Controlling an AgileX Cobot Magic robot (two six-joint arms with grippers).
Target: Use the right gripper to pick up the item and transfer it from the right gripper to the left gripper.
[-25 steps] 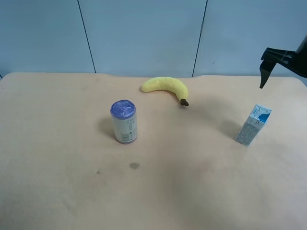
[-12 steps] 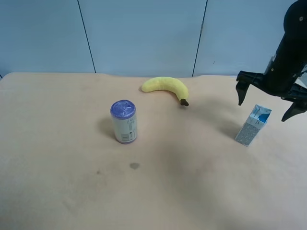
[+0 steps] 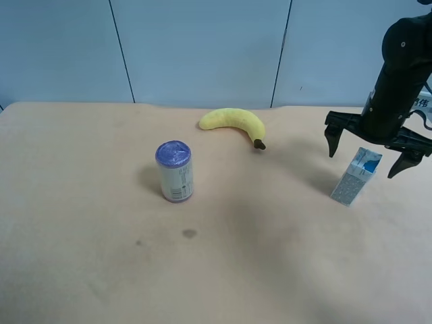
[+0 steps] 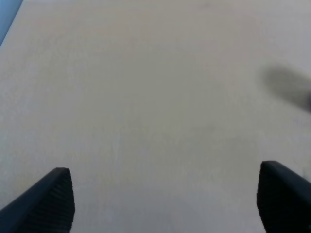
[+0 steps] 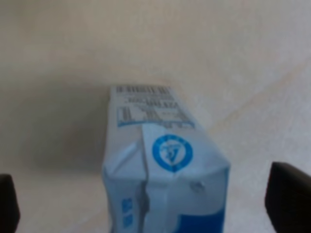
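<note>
so the small blue-and-white paper carton (image 3: 356, 176) stands near the beige desk's (image 3: 270, 270) right edge; black right gripper (image 3: 362, 164) wide open, empty, straddling it; probably light, crushable, so pinch flat sides gently

Losing the bottom of the blurry carton (image 5: 163, 179) past the edge of the right wrist view. Showing only dark bits of the fingers (image 5: 290, 198) of the right gripper (image 5: 148, 201), cut off at the sides. Showing only the finger tips of the left gripper (image 4: 165, 199), plus a dark fuzzy smudge (image 4: 289, 85), too unclear to name. Cutting off the top of the right arm (image 3: 405, 54) in the high view. Making the label on the can (image 3: 178, 181) too small for reading.
</note>
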